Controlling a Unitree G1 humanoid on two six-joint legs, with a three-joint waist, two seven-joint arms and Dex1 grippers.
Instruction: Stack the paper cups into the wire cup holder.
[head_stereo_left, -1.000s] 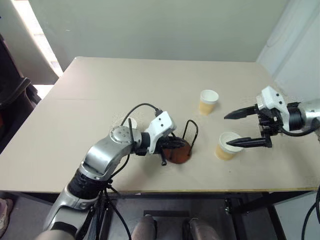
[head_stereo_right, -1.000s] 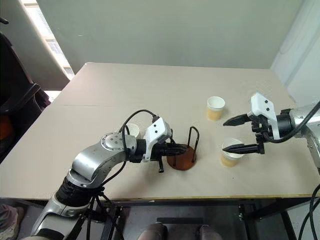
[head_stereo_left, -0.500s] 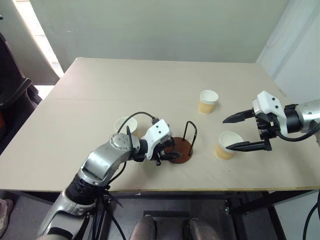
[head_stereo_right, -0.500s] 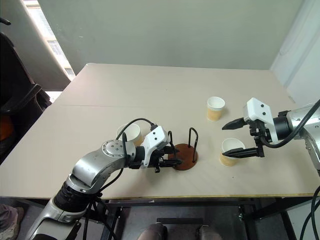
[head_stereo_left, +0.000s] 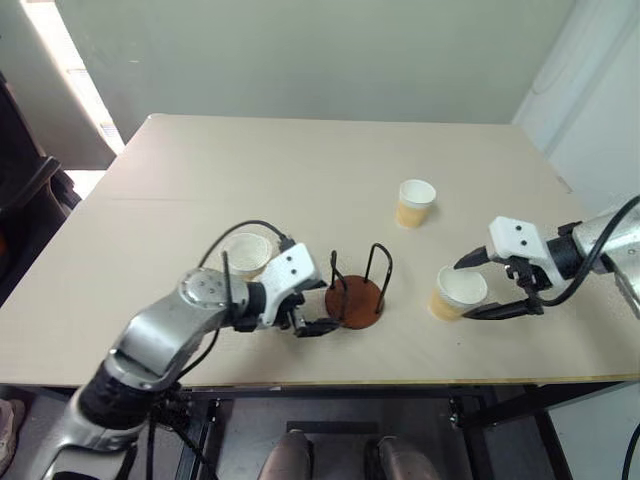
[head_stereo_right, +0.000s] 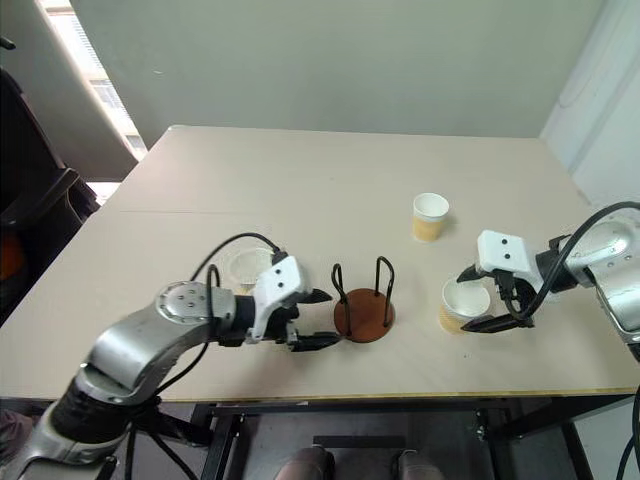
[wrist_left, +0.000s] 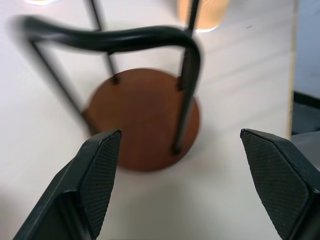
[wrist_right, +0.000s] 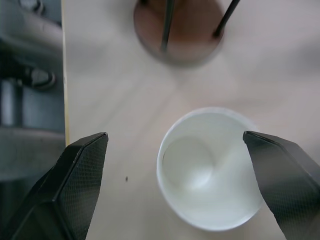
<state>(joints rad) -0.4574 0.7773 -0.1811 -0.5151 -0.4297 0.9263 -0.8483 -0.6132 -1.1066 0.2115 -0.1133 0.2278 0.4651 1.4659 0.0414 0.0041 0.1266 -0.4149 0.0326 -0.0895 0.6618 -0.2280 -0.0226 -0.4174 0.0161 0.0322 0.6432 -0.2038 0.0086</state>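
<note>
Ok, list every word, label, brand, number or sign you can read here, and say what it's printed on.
None: no readable text in any view.
The paper cups are plain.
The wire cup holder carries no label.
The table bears no markings.

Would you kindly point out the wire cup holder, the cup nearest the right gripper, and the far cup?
wire cup holder (head_stereo_right: 364, 314): right eye view, on the reddish-brown disc base.
cup nearest the right gripper (head_stereo_right: 466, 298): right eye view, on its white inside.
far cup (head_stereo_right: 431, 207): right eye view, on its open mouth.
</note>
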